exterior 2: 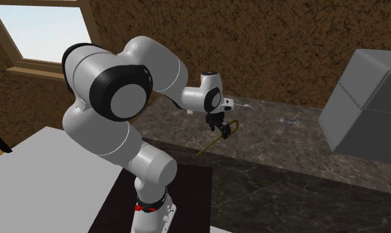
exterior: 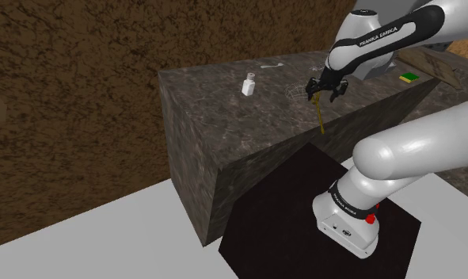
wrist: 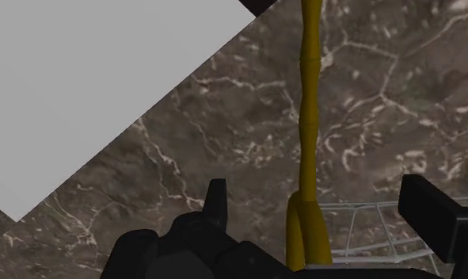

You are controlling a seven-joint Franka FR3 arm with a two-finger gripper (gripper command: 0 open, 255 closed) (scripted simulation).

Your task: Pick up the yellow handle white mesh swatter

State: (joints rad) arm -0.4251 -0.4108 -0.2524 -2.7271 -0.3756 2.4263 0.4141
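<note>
though its mesh is faint and cut off beside one finger, the swatter [wrist: 307, 119] lies on the counter [wrist: 184, 135] with the tool [wrist: 317, 194] spread astride its yellow handle.

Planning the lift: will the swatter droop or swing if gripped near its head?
Likely light: the swatter has a thin handle and open mesh. The end effector straddles its neck, so the long handle may tilt down. The mesh looks easily bent.
</note>
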